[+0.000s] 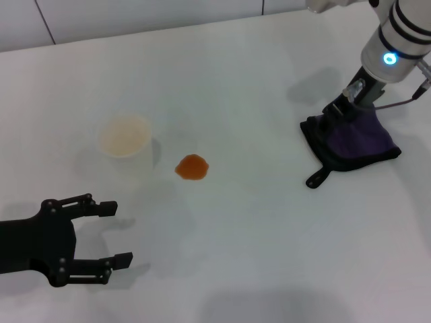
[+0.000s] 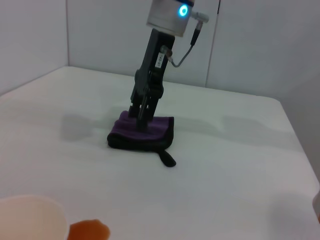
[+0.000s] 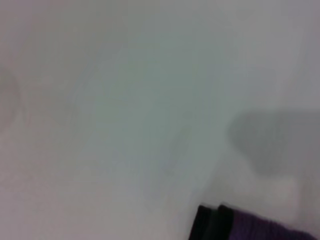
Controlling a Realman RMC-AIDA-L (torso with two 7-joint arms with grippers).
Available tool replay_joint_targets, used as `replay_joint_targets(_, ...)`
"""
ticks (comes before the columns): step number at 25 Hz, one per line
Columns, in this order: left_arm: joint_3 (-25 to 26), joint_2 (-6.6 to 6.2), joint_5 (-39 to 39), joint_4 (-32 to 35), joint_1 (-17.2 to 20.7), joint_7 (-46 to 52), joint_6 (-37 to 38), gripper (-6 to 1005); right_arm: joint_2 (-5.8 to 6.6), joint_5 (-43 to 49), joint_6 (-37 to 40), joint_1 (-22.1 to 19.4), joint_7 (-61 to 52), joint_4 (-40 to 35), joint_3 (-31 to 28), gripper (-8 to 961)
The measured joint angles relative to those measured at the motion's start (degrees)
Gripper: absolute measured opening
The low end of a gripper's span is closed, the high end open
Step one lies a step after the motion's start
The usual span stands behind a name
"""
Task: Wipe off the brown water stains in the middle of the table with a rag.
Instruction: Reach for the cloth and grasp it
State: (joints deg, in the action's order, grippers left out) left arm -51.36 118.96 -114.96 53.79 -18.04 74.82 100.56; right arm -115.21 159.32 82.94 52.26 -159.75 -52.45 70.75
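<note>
The brown water stain (image 1: 192, 167) is a small orange-brown blob in the middle of the white table (image 1: 256, 229); it also shows at the edge of the left wrist view (image 2: 89, 231). The dark purple rag (image 1: 353, 140) with black edging and a loop tab lies at the right. It also shows in the left wrist view (image 2: 142, 134) and the right wrist view (image 3: 250, 227). My right gripper (image 1: 339, 113) stands down on the rag's far-left part, fingers open on the cloth (image 2: 142, 117). My left gripper (image 1: 111, 232) is open and empty at the front left, apart from the stain.
A translucent white plastic cup (image 1: 124, 136) stands just left of the stain, also seen in the left wrist view (image 2: 30, 220). A white wall (image 1: 135, 17) runs along the table's far edge.
</note>
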Motion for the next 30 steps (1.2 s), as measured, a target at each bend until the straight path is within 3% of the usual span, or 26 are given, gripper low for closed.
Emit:
replay_joint_targets(15,-1.79,0.12,0.35,0.0,0.03,-0.03,-0.01,867,0.28,1.67,-2.81,0.02,-0.05,5.05,-0.79,590)
replay_joint_targets(30,-1.9,0.14,0.54,0.0,0.03,-0.32,-0.01,867,0.31,2.58,-3.76,-0.19,0.24,5.18,-0.88,540)
